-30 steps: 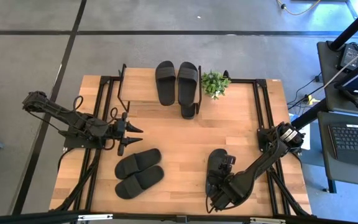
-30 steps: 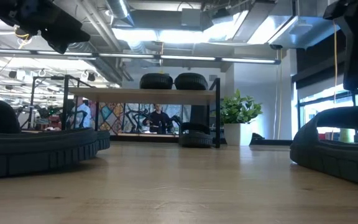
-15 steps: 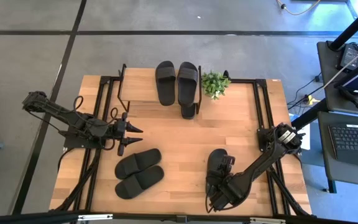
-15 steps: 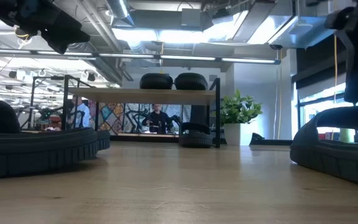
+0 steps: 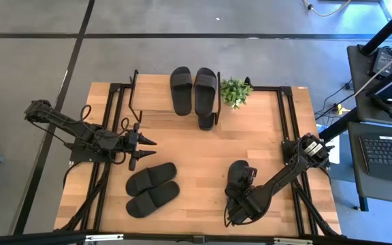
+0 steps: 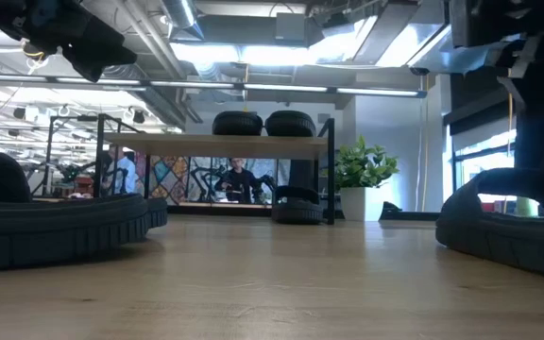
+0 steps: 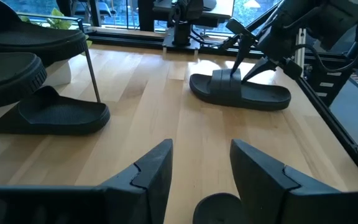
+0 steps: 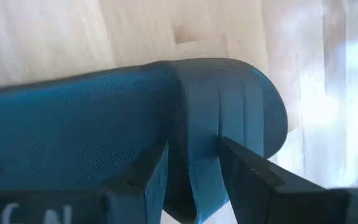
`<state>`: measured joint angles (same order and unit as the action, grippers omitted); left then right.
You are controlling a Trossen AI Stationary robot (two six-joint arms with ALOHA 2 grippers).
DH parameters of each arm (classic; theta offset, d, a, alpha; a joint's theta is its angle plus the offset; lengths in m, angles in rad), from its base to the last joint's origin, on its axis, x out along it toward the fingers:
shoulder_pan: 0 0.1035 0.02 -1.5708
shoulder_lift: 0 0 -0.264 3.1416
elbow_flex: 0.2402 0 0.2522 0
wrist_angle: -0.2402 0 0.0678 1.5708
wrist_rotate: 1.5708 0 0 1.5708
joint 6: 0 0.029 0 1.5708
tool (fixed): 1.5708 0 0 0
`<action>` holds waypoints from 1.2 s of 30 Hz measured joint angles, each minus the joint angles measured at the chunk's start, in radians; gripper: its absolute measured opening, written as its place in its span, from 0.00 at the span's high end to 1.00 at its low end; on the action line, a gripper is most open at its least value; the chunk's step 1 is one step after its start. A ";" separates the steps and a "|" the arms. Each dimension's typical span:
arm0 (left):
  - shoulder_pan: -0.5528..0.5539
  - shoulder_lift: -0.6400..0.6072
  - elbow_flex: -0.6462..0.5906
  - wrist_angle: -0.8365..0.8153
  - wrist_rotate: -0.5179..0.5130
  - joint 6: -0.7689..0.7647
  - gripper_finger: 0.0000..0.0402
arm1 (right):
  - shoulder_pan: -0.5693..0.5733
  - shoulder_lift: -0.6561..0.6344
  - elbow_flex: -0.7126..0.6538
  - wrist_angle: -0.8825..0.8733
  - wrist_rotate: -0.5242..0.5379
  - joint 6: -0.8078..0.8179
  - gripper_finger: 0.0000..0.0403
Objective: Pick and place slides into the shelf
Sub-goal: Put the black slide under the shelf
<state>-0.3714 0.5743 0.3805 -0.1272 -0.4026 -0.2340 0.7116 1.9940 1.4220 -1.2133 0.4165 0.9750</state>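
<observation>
Meanwhile the right pincer point(image 5: 239, 185) was open astride a slide's point(image 5: 237, 175) strap near the table's point(image 5: 196, 153) front-right corner, while the left pincer point(image 5: 145, 150) waited apart near the left edge.

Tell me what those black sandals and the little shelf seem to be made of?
The slides look like matte black rubber or foam: thick moulded soles, no shine. The shelf seems to be a pale wood plank, grain faintly visible, on thin black legs, probably metal.
</observation>
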 joint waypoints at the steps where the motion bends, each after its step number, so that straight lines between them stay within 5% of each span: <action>1: 0.000 0.000 0.000 0.000 0.000 0.000 0.62 | 0.000 0.000 0.000 0.000 -0.002 -0.015 0.64; 10: 0.000 0.000 0.000 0.000 0.000 0.000 0.62 | 0.000 0.000 0.000 -0.003 -0.024 -0.089 0.64; 26: 0.000 0.000 0.000 -0.022 0.000 0.000 0.62 | -0.059 0.000 -0.015 -0.048 0.090 -0.123 0.65; 36: 0.000 0.000 0.000 -0.022 0.000 0.000 0.62 | -0.091 0.000 -0.074 -0.025 0.095 -0.169 0.86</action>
<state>-0.3717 0.5747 0.3805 -0.1490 -0.4030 -0.2340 0.6205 1.9942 1.3482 -1.2385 0.5113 0.8058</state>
